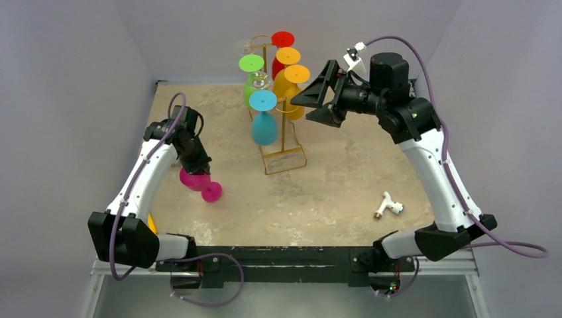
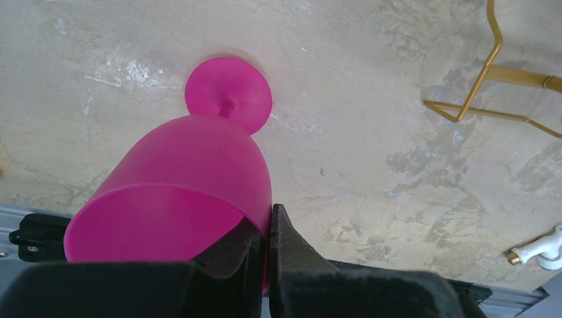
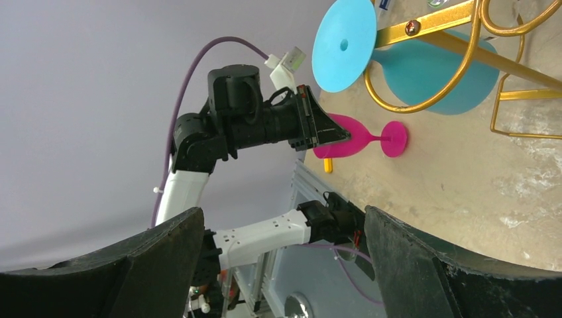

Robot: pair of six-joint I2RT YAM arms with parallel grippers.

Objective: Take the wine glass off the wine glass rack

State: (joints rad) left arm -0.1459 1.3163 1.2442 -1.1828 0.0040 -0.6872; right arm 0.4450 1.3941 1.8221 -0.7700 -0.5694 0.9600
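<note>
The wine glass, lower left, is magenta. The wine glass rack is gold, bearing a teal glass, green glass, two amber glasses, red glass (another looks clear). The table is mottled beige.

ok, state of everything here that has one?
left tool: shut on the rim of the pink wine glass.
right tool: open, empty, beside the wine glass rack.
pink wine glass: off the rack, foot down, on or just above the table.
wine glass rack: upright on the table.
blue wine glass: hanging upside down on the rack.
white fitting: lying on the table.
</note>
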